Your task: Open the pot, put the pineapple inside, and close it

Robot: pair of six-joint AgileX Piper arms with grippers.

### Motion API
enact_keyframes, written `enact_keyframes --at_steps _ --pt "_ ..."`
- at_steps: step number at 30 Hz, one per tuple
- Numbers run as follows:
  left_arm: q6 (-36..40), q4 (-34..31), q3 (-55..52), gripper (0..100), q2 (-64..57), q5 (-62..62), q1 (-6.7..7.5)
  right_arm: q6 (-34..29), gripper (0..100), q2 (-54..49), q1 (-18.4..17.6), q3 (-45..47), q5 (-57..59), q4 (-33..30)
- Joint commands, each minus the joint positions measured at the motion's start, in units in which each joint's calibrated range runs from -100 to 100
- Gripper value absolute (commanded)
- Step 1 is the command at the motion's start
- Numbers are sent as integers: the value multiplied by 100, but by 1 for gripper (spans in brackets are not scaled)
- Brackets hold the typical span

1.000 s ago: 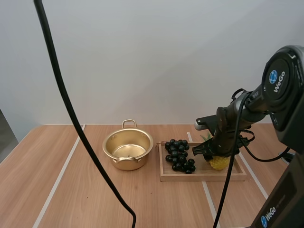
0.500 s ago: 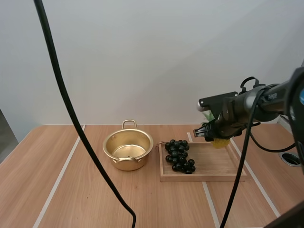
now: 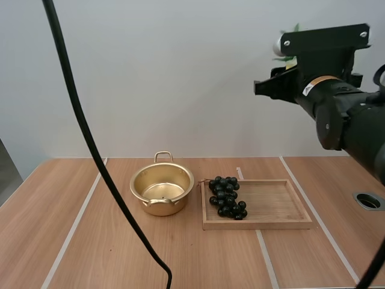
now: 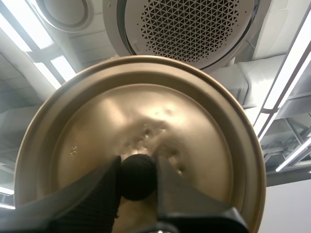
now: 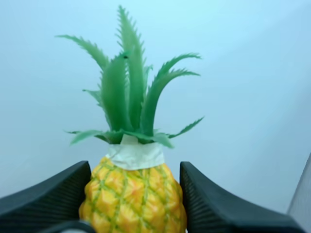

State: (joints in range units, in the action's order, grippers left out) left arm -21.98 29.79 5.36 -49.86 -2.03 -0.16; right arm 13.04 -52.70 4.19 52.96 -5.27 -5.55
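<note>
The gold pot (image 3: 162,188) stands open on the table, its inside bare. Its gold lid (image 4: 194,145) is held up in the air, seen from its top side. My left gripper (image 4: 137,177) is shut on the lid's black knob (image 4: 137,170). The small yellow pineapple (image 5: 133,194) with green leaves (image 5: 126,97) stands upright between my right gripper's (image 5: 133,206) fingers, which pinch its sides. In the high view my right arm (image 3: 337,102) is raised far above the tray, with a bit of pineapple leaf (image 3: 295,28) showing behind it.
A wooden tray (image 3: 283,208) lies to the right of the pot, with a bunch of dark grapes (image 3: 227,197) at its left end. Pale stripes run across the wooden table (image 3: 90,241). A round hole (image 3: 368,201) sits at the table's right edge.
My right arm lifted the pineapple off the tray and swung it high up. The tray now carries just the grapes. Pot unmoved.
</note>
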Motion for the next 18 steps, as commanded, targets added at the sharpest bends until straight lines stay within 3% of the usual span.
enact_keyframes --at_steps 1,8,12,18 --pt "-13 -18 13 0 -43 -86 14 0 0 -382 17 -36 -346 89" --pt "-13 -18 13 0 -43 -86 14 -75 0 -306 -131 -36 -60 89" --pt "-13 -2 13 0 -43 -88 14 -75 0 -223 -543 -36 -41 -84" --pt "-13 -2 13 0 -43 -88 14 -75 0 363 -1326 -36 -41 -1101"
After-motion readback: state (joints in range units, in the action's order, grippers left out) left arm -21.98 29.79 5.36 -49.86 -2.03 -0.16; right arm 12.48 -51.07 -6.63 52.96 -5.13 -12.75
